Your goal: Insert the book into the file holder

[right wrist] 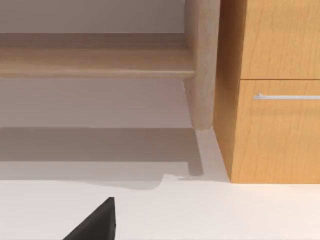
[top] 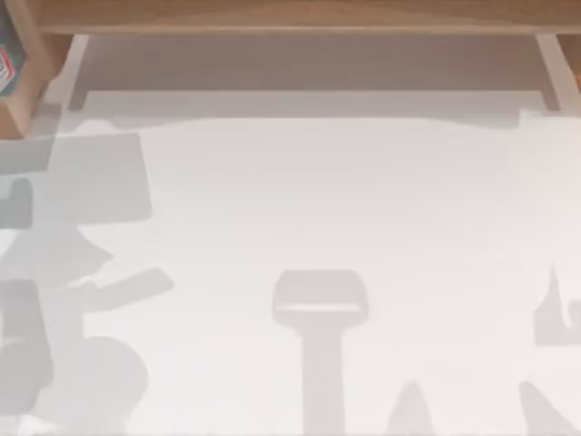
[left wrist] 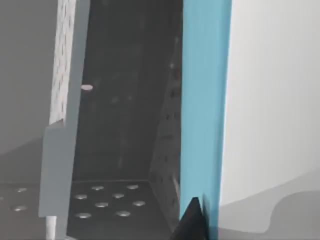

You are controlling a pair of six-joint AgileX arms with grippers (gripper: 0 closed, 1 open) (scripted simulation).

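Here, in the left wrist view, the thin book with a light-blue edge (left wrist: 205, 115) stands upright just beside the dark perforated metal file holder (left wrist: 120, 150), with a black fingertip (left wrist: 192, 222) of the left gripper against the book's lower edge; whether that gripper is clamped or loose I cannot tell. From above, the book's red-striped corner (top: 7, 64) peeks at ten o'clock beside the wooden shelf (top: 290, 14) over the white desk (top: 345, 200). The right gripper's dark finger (right wrist: 95, 222) hovers over the desk near a wooden drawer cabinet (right wrist: 275, 100), and its state I cannot tell.

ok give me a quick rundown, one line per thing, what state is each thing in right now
book: upright, on edge, at the mouth of the file holder, a dark fingertip at its lower edge
file holder: dark perforated metal, standing upright, its near compartment unoccupied
drawer: closed, handle flush along its front
wooden shelf: fixed above the white table, nothing on it
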